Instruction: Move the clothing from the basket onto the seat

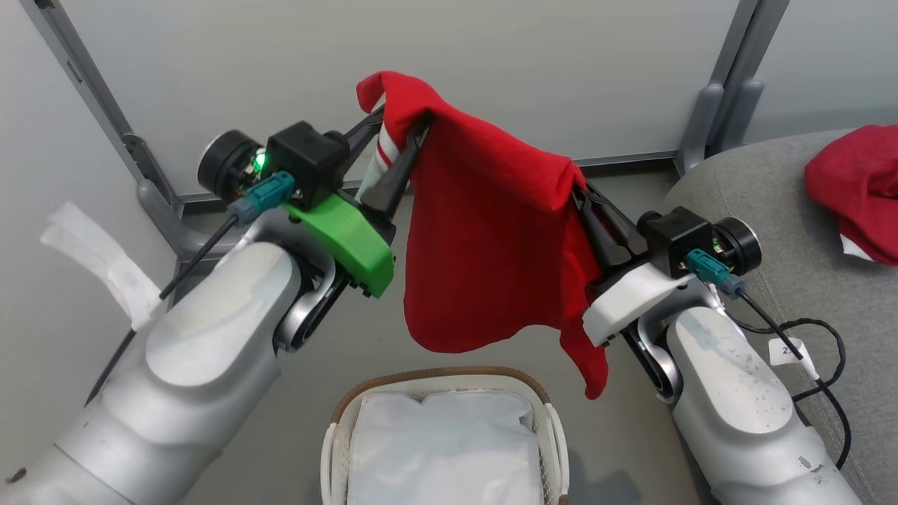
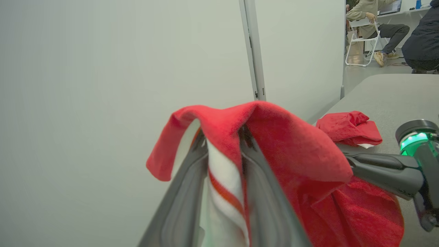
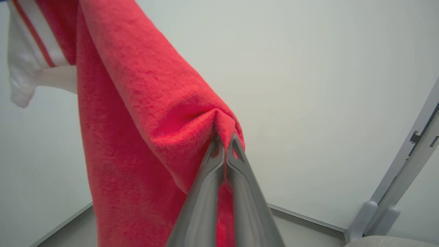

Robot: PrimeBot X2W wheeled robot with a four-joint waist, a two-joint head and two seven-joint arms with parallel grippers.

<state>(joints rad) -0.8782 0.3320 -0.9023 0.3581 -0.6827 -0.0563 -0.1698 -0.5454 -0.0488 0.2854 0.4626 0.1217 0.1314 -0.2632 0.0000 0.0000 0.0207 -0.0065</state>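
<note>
Pale grey partition panels (image 1: 421,42) close off the far side, with grey floor (image 1: 351,330) below them. From the head view we see the red garment (image 1: 484,231) slung between both arms, well off the floor. The left gripper (image 1: 401,130) has its fingers parted part-way, with a white striped band in the gap and red cloth draped over the tips. The right gripper (image 1: 581,191) is buried in the garment's right corner. The lower hem hangs free above the far rim of the basket (image 1: 435,375), which holds a white sheet (image 1: 442,449). To the right lies the seat (image 1: 772,196), its rounded edge beside the right forearm. A second red garment (image 1: 856,182) rests on it further right, with bare cushion between it and the arm.

From the left wrist view, the left gripper's jaws stand plainly apart. The striped band fills the space between them and the red cloth folds over both tips. Whether the fingers press the band we cannot tell. The right gripper's fingers reach in from the right, under the cloth. Beyond them the second red garment sits on the seat, and far off a person (image 2: 374,20) sits on a white chair.

From the right wrist view, the right gripper's jaws are closed tight on a fold of the red garment, which falls away to the left. To the right we see open air and plain panel, with a partition post (image 3: 411,171) at the right edge.
</note>
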